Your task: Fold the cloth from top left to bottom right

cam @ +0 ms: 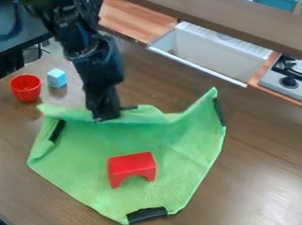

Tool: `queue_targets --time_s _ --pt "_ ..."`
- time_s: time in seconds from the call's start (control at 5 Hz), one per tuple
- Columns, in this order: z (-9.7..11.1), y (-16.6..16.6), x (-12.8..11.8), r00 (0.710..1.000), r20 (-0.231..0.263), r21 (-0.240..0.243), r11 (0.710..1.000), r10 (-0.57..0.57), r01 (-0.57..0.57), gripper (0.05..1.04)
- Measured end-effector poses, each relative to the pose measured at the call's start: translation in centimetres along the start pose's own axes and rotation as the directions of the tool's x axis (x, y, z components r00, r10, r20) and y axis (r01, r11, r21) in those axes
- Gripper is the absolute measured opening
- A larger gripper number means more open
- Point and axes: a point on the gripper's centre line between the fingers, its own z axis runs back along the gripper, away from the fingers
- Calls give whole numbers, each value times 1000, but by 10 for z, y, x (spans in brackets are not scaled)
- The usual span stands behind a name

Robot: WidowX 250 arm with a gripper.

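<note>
Black strip [147, 214] on the cloth [96, 154] edge at 5 o'clock, perhaps there to stiffen the edge for gripping. Spread on the table [260, 195], the cloth is ruffled at 12, where the gripper [104, 114] touches it, likely placed there to carry that side towards 5. It is pinching cloth. 1 red arch [132, 168] sits just below the cloth's middle, so the fold would probably cover or snag it.

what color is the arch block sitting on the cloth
The arch block is red, best seen in the camera view.
</note>
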Motion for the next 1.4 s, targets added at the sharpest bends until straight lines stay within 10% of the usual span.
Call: queue_targets --time_s 1.2,1.4 --pt "-21 -98 7 992 -107 -83 995 -65 57 81" --pt "-31 -104 4 990 -140 -116 993 -32 16 241"
